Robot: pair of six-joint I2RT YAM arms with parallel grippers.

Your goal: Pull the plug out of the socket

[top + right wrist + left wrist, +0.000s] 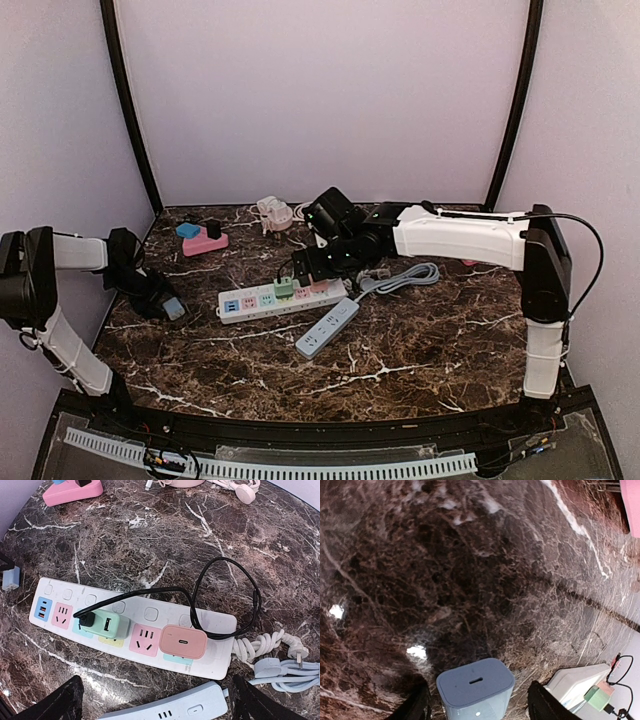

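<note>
A white power strip point(215, 625) with coloured sockets lies mid-table point(250, 300). A mint-green plug point(107, 625) with a black cable point(256, 600) and a pink plug point(183, 641) sit in its sockets. My right gripper point(160, 705) hovers above the strip's near edge, jaws wide open and empty; it shows in the top view point(320, 262). My left gripper point(477, 700) is low at the table's left point(160, 300), open. A grey-blue charger plug point(475, 682) stands between its fingers with a gap on each side.
A light blue-grey power strip point(165, 712) lies just in front of the white one, its grey cord point(290, 670) coiled to the right. A pink base point(205, 243) with a black plug and white adapters point(272, 212) sit at the back.
</note>
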